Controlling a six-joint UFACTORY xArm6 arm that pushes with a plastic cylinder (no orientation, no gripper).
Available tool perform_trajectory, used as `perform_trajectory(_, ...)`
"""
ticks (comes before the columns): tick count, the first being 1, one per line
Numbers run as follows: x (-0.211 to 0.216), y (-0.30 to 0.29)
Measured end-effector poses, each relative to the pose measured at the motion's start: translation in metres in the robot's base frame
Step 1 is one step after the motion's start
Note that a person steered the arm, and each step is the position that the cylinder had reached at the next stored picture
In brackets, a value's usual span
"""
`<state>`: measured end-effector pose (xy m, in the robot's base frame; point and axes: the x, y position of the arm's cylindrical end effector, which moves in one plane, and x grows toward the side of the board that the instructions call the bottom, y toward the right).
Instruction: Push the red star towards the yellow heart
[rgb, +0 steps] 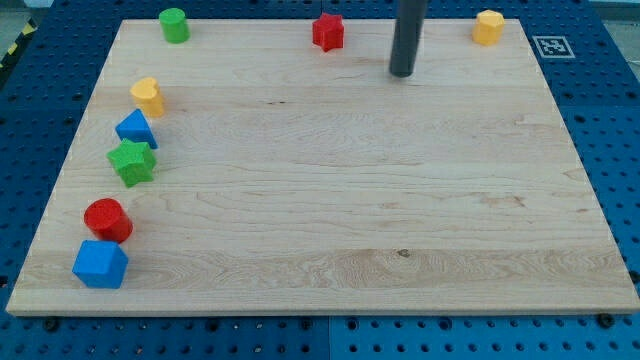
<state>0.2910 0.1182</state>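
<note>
Pincer: there is none on this arm; it ends in a plain dark rod, so nothing opens, closes or takes hold of anything.
My tip (402, 73): it meets the desk (330, 200) near the view's top, right of centre, touching no block.
Rod: its upper part is cut off by the view's top edge.
Red star (328, 31): at the desk's top edge, just left of my tip with bare wood between them.
Yellow heart (148, 95): near the left edge, well to the left of the red star and lower in the view; its heart shape is hard to make out from this angle.
Yellow block (489, 27): at the top right corner, right of my tip; its shape looks many-sided, though I cannot tell for sure.
Green cylinder (174, 25): at the top left, well apart from the red star.
Blue triangle (136, 128): just below the yellow heart and close to it.
Green star (132, 161): right beneath the blue triangle, seemingly touching it.
Red cylinder (107, 219): lower on the left side.
Blue block (100, 264): touching the red cylinder from below, at the bottom left corner; its exact shape is unclear.
Surroundings: a blue perforated base (600, 110) shows around the desk, with a square printed marker (551, 45) at the top right.
</note>
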Motion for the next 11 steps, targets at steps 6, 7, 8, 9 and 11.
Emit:
perform_trajectory(6,-0.082,-0.08)
perform_trajectory(7,-0.076,-0.11)
perform_trajectory(8,-0.066,-0.131)
perform_trajectory(9,-0.057,-0.152)
perform_trajectory(11,-0.045,-0.193)
